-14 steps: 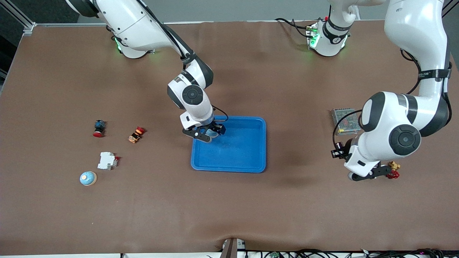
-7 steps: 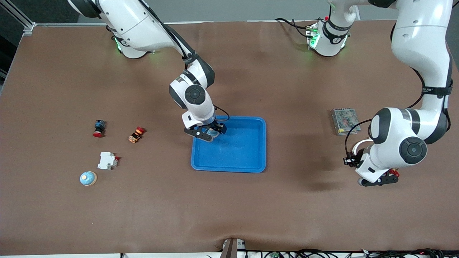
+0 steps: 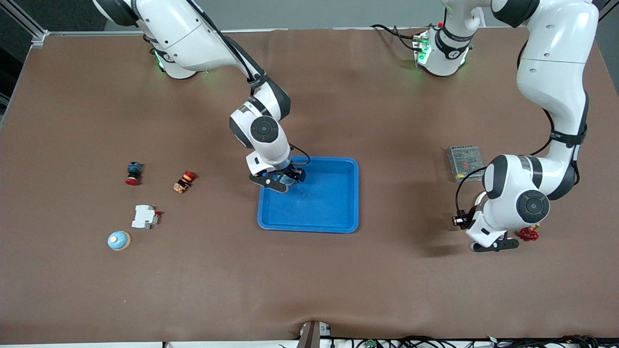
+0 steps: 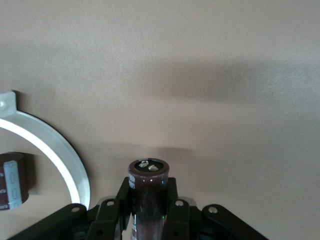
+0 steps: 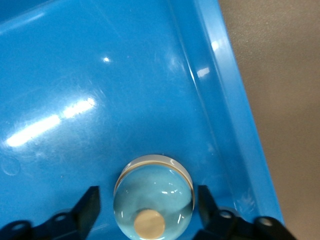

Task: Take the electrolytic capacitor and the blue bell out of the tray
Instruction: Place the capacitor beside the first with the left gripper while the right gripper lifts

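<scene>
While right gripper (image 5: 145,205) stood released in blue tray (image 3: 338,212), fingers (image 5: 90,202) flanked bell (image 5: 153,197) without touching. Bell sat in tray corner toward right arm's base. Left gripper (image 4: 148,210) clenched capacitor (image 4: 148,200) above bare table (image 3: 309,280).

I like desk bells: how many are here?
2. One bell sits in the blue tray between the right gripper's open fingers; the other bell rests on the table toward the right arm's end. None seems hidden.

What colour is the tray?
Blue. The tray shows best in the front view.
</scene>
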